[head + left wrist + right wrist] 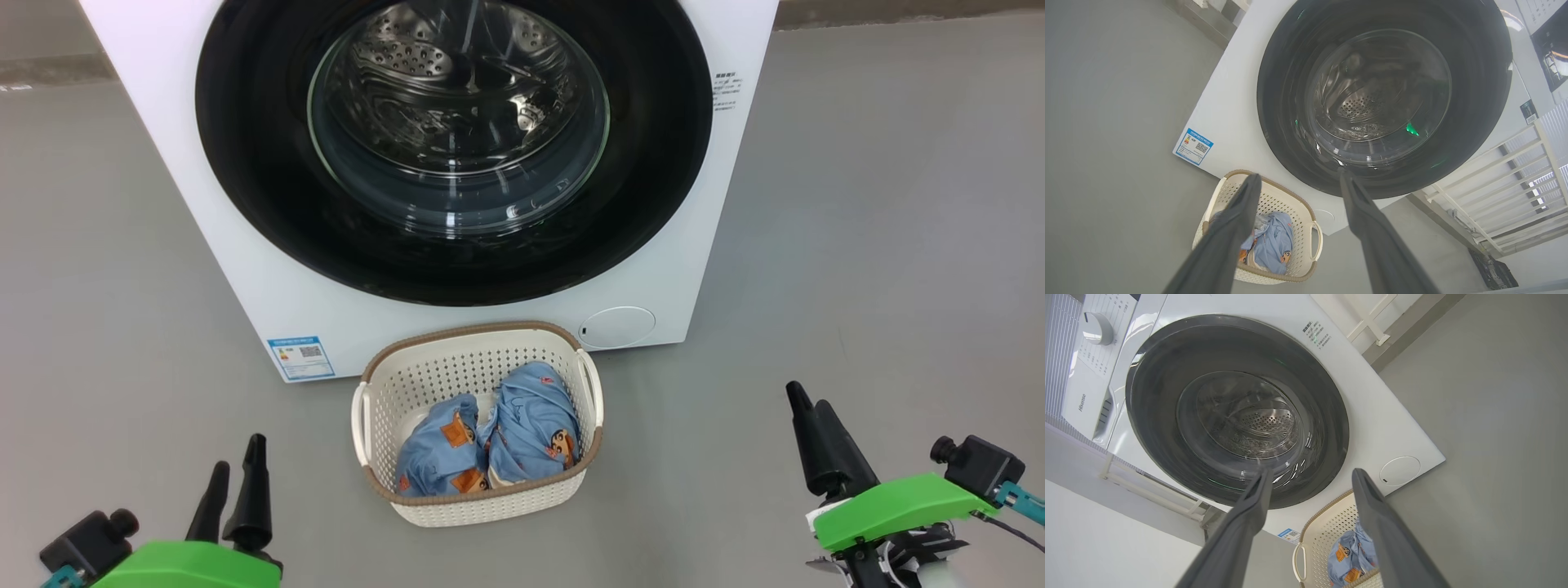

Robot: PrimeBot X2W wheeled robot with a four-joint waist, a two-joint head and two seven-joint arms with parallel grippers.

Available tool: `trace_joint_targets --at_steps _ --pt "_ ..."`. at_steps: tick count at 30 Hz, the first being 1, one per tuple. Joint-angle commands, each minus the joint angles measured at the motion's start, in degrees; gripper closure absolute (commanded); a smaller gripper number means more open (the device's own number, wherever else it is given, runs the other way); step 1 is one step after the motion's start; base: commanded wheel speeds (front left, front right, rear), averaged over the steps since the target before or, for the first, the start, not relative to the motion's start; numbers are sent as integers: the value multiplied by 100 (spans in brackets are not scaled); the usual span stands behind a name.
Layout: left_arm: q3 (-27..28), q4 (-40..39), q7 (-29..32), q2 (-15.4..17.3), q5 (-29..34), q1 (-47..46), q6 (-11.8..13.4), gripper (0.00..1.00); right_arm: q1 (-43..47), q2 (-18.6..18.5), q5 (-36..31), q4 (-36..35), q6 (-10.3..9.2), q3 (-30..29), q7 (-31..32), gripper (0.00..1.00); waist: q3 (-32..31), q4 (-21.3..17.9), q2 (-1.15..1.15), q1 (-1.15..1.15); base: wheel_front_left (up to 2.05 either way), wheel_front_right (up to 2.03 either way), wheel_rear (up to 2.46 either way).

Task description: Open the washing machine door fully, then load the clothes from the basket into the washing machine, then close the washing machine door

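Left end effector [237, 478] wide apart, near basket [478, 510] of clothes [490, 437]

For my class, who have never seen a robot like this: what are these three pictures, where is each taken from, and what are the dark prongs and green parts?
One picture looks down from the robot's head; the other two come from cameras on its wrists. The green parts are its arms' ends, and the dark prongs are fingers: the left gripper and right gripper, both open and holding nothing. Ahead stands a white washing machine with its round black-rimmed door shut. On the grey floor before it sits a cream basket holding blue clothes. The wrist pictures show the same things tilted, each between that arm's own fingers.
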Motion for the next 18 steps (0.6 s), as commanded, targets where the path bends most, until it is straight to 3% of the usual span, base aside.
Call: trace_joint_targets --at_steps 1,18 --pt "105 -174 -101 111 351 -246 -38 0 -260 -76 -346 -116 5 126 -99 0 -3 0 0 0 0 0 0" --pt "67 -150 -387 195 1932 -224 -35 0 -330 -82 -1864 -103 6 86 -344 0 -34 -12 0 0 0 0 0"
